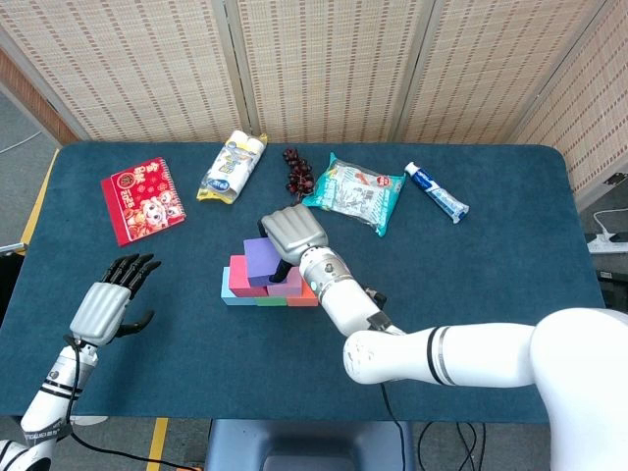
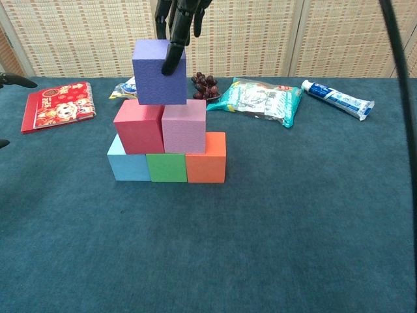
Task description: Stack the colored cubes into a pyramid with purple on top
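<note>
Your right hand holds the purple cube on or just above the red and pink cubes, so centre it over their seam before releasing; left hand idles, fingers apart.

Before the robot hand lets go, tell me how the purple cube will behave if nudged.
The purple foam-like cube probably slides rather than rolls, given its flat faces. It looks light: the right robot hand holds it with only fingertips on it. Straddling the red cube and pink cube, it may tip off if pushed sideways.
</note>
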`<action>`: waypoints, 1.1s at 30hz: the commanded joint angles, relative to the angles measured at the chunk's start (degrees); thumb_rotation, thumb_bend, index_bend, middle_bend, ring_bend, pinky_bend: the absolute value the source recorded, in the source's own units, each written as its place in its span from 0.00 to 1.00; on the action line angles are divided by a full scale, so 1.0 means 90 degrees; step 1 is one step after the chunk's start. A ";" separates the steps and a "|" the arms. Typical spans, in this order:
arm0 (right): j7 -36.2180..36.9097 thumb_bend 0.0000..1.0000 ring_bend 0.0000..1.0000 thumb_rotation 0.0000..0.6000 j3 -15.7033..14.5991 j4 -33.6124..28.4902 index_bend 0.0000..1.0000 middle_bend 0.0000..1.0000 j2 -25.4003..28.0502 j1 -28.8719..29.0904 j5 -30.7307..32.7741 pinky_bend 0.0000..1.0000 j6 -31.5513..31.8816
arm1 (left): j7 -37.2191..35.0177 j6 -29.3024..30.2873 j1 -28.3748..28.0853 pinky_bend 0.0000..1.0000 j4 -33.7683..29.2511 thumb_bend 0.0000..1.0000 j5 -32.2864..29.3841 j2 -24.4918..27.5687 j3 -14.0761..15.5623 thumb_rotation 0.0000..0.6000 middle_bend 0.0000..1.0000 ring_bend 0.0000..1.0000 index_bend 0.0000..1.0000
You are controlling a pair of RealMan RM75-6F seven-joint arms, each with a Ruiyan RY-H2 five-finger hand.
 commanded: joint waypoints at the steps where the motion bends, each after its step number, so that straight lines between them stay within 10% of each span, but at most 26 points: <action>1: -0.0103 0.20 0.38 1.00 0.0002 0.0124 0.62 0.52 -0.0100 0.0073 0.0125 0.31 0.0029 | -0.0041 0.0000 0.0011 0.10 0.0034 0.34 -0.0004 -0.0005 0.0007 1.00 0.05 0.01 0.11; 33: -0.0925 0.20 0.38 1.00 0.0360 0.0637 0.60 0.52 -0.0720 0.0316 0.0954 0.30 0.0264 | -0.0567 0.0005 0.0095 0.10 0.0427 0.34 0.0045 -0.0071 0.0085 1.00 0.05 0.01 0.11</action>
